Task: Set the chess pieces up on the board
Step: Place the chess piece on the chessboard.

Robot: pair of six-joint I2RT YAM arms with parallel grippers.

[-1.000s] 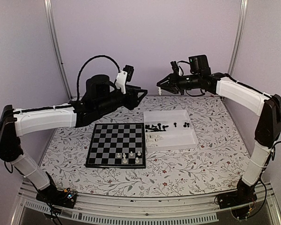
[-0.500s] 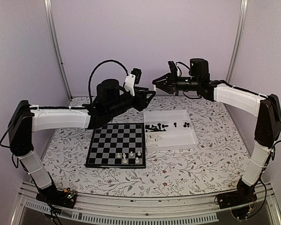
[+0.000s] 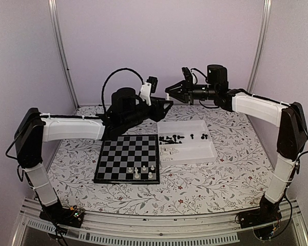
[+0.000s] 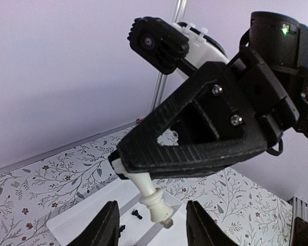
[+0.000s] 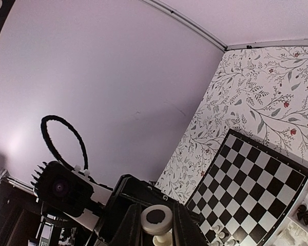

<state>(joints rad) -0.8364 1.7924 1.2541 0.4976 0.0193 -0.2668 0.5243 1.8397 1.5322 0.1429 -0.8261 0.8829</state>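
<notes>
Pinching a white chess piece (image 4: pixel 155 199) by its base, the right gripper (image 3: pixel 170 93) holds it in the air beyond the board (image 3: pixel 127 157), nose to nose with the left gripper (image 3: pixel 168 104). The left fingers (image 4: pixel 109 228) stand apart on either side of the piece's free end, clamping nothing. A few white pieces (image 3: pixel 142 171) stand near the board's near right corner. Black pieces (image 3: pixel 170 138) lie in the far compartment of the tray (image 3: pixel 197 152).

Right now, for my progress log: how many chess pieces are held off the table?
1: a white piece pinched in the right hand, raised in the air close to the open left hand, which holds none.
</notes>
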